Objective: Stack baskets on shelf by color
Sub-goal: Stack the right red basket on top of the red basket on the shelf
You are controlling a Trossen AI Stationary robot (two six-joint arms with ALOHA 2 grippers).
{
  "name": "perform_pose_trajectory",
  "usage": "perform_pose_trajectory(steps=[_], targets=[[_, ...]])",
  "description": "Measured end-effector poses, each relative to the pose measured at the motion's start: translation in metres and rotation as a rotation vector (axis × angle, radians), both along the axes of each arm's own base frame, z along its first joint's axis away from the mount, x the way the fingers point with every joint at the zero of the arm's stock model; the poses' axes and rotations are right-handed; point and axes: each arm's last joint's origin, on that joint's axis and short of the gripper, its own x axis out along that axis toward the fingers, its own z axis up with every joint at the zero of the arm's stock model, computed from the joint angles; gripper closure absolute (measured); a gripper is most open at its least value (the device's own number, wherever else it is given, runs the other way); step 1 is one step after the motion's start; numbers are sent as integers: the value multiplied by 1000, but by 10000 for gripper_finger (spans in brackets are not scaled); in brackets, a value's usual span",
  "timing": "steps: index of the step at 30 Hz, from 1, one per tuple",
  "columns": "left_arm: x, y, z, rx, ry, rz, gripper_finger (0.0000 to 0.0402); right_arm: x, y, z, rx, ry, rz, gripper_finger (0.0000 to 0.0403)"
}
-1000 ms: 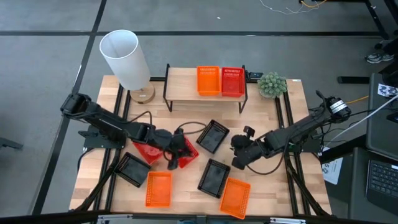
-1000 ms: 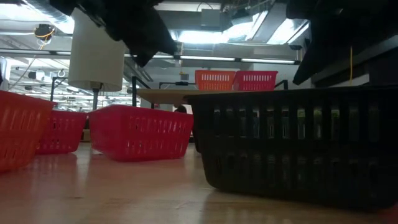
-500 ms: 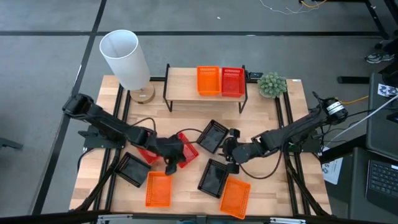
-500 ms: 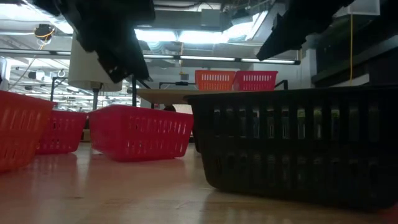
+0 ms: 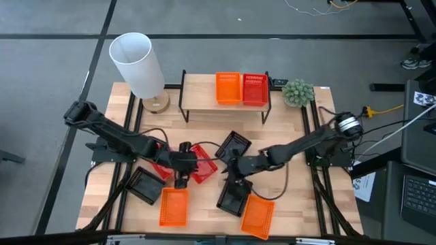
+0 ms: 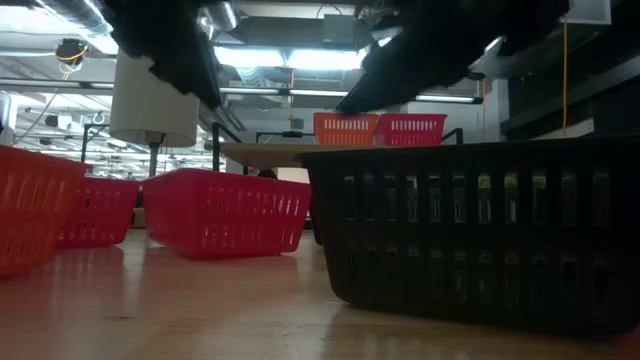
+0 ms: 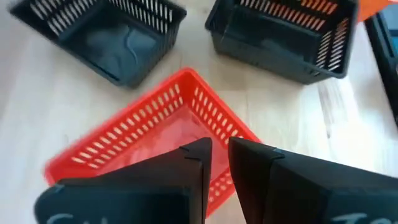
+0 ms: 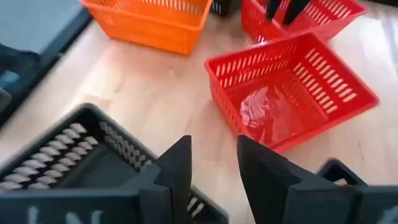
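Shelf (image 5: 204,92) at back of surface (image 5: 204,139), carrying one orange basket (image 5: 228,88) and one red basket (image 5: 255,89) side by side at its right end, touching.

Left jaws (image 5: 182,165) mid-surface, over the near rim of a loose red basket (image 7: 155,134); fingers (image 7: 193,171) nearly together with a narrow gap, nothing between them. A second red basket (image 5: 158,166) lies just left of it, partly under the arm.

Right jaws (image 5: 231,167) between two black baskets: one behind (image 5: 234,146), one in front (image 5: 232,194). Fingers (image 8: 180,165) slightly parted, empty, above a black rim.

Third black basket (image 5: 144,185) front left. Orange baskets at front: one left (image 5: 173,207), one right (image 5: 257,216).
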Motion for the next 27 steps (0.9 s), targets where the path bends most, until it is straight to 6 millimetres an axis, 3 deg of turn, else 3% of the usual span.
perform_pose_trajectory(steps=[11, 18, 27], targets=[[-35, 7, 48, 181, -204, 32, 355, 61, 7, -18, -179, 93, 103, 274], [-45, 11, 60, 207, -257, 47, 355, 74, 8, -28, -221, 162, 94, 274], [-45, 11, 59, 211, -251, 46, 355, 76, -1, -36, -242, 194, 49, 278]])
